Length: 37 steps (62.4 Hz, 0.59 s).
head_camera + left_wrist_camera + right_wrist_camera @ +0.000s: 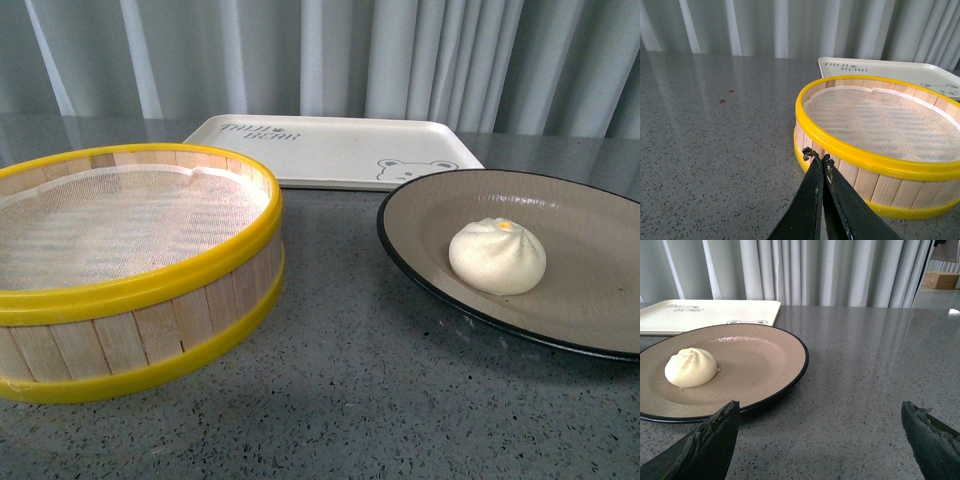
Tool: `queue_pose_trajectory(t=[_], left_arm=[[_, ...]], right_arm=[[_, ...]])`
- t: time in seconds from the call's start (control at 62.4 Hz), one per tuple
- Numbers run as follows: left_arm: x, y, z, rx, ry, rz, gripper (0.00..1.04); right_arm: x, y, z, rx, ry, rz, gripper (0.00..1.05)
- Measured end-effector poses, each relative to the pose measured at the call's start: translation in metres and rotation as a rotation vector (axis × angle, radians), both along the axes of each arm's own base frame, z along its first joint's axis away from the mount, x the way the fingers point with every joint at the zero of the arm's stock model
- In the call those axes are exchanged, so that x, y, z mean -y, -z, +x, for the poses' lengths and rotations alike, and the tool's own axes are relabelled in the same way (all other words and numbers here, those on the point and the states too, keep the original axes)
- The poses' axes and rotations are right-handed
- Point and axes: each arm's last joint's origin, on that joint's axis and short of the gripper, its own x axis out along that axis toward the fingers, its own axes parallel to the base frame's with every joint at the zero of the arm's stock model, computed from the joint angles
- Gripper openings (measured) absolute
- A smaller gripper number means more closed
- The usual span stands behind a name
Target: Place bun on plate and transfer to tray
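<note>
**Bun on plate, plate not yet on tray**

Neither arm shows in the front view, so we go by the wrist cameras. The left claw is clenched on nothing, tips pressed together. It sits just beside the wall of the yellow-rimmed wooden steamer basket; we cannot tell whether it touches. The right claw is released and grasps nothing. Its fingers are spread wide, low over the table and near the plate.

Further out, the basket stands on the robot's left with only its cloth liner showing. The plate lies on the right. The bun sits upright inside it, a bit off centre, pleats and yellow dot up.

The tray lies flat behind both, its bear-face corner toward the plate. We cannot tell whether the plate's far rim touches that corner. A grey curtain hangs behind.

We judge the first step done and the transfer not yet begun. Next the right claw must close on the black rim and lift the plate level so the bun does not roll. It then carries the plate back and leftward over the tray's lip. The rim is thin and shallow, so the plate could tilt.
</note>
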Motion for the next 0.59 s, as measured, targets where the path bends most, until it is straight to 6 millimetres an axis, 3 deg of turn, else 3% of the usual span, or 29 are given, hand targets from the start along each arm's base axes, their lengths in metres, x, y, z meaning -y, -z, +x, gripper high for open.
queue_pose_trajectory(t=[0.192,0.433,0.529,0.593], left_arm=[[0.0,0.003,-0.012,-0.009,0.001,0.0,0.04],[0.0,0.003,-0.012,-0.006,0.001,-0.001,0.05],[0.0,0.003,-0.012,-0.006,0.0,0.0,0.2],[0.0,0.003,-0.012,-0.006,0.001,0.0,0.37]], right_arm=[[0.0,0.0,0.0,0.0,0.0,0.0,0.96],[0.0,0.0,0.0,0.0,0.0,0.0,0.96],[0.0,0.0,0.0,0.0,0.0,0.0,0.96],[0.0,0.0,0.0,0.0,0.0,0.0,0.96]])
